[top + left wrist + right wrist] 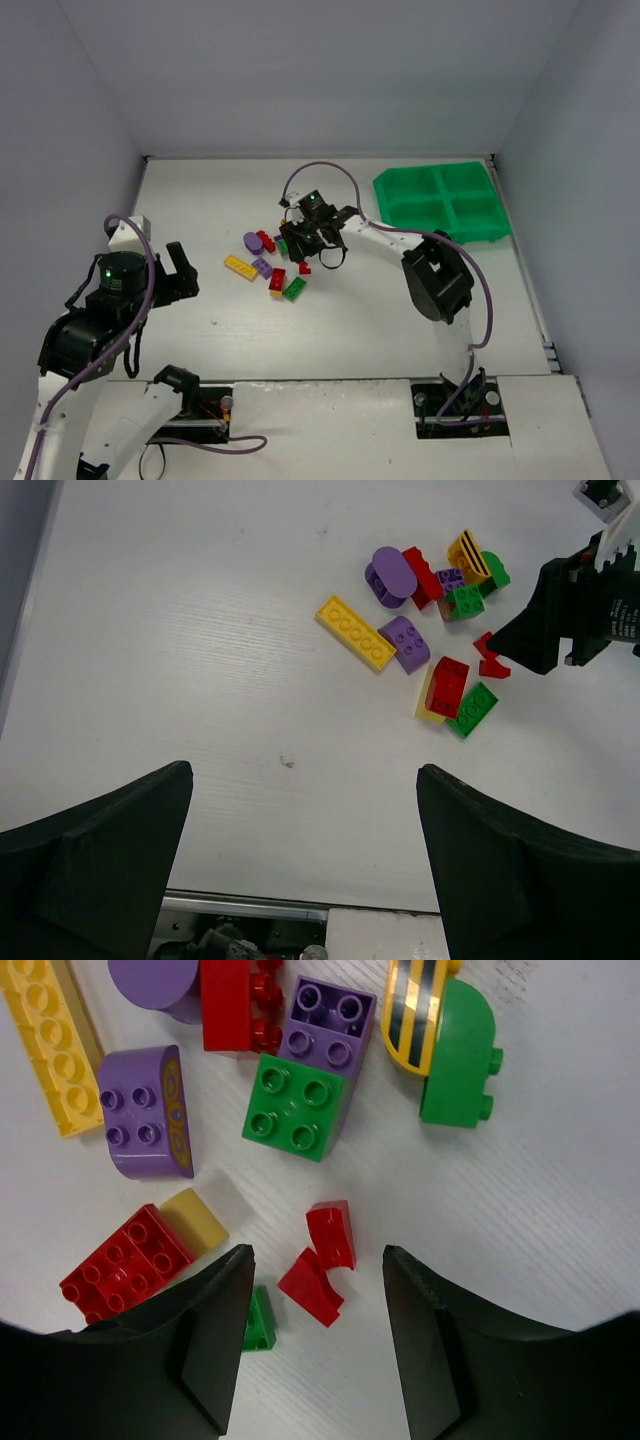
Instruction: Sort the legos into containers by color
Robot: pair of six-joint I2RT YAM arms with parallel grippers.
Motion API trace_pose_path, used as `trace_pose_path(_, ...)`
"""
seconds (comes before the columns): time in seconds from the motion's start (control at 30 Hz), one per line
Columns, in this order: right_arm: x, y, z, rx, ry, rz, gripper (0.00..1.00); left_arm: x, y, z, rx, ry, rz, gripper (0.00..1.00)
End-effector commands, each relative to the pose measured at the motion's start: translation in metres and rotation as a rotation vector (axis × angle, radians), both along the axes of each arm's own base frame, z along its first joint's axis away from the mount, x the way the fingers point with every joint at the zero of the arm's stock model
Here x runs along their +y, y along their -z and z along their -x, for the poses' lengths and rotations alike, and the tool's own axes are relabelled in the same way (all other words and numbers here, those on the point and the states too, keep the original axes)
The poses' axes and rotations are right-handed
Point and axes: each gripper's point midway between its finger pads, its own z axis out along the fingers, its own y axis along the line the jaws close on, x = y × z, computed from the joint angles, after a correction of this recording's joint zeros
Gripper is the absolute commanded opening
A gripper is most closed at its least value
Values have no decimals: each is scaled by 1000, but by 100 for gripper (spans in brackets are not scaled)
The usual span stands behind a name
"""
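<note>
The legos lie in a loose pile (pixel 275 262) at mid-table. My right gripper (pixel 316 1252) hangs open over the pile's right edge, its fingers either side of two small red curved pieces (pixel 333 1232) without touching them. Beside its left finger are a red brick on a yellow one (pixel 125 1260) and a green brick (pixel 259 1322), partly hidden. Further up lie a green square brick (pixel 296 1107), purple bricks (pixel 148 1112) and a long yellow brick (pixel 48 1045). My left gripper (pixel 305 768) is open and empty, well left of the pile. The green tray of containers (pixel 440 200) sits at the back right.
In the left wrist view, the right arm's black gripper (pixel 545 625) reaches in from the right over the bricks (pixel 447 685). The table's near edge with a metal rail (pixel 250 910) lies just below my left fingers. Grey walls enclose the table.
</note>
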Motion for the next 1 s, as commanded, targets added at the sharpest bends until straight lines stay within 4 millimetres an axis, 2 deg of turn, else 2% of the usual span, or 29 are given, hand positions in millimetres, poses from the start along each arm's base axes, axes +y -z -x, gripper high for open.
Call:
trace_pose_path(0.0,25,-22,-13,-90,-44,-39,51,-6,-1,-3,-1,7,32,87)
trace_pose_path(0.13,32,-9,-11,-83,-60,-10,51,-5,0,-1,2,6,29,87)
trace_pose_path(0.43,14,21,-9,-81,-22,97,49,-4,2,1,4,3,30,87)
trace_pose_path(0.57,10,26,-9,-87,-15,120,40,-4,4,1,9,1,32,87)
trace_pose_path(0.8,0,27,-6,-99,-13,150,38,-4,6,2,7,-3,36,87)
trace_pose_path(0.9,-2,27,-8,-109,-13,161,25,-4,5,1,2,-6,36,87)
trace_pose_path(0.93,-3,26,-10,-114,-13,161,12,-4,5,1,1,-5,35,87)
trace_pose_path(0.97,-3,19,-14,-127,-7,152,5,-4,4,2,-1,-3,36,87)
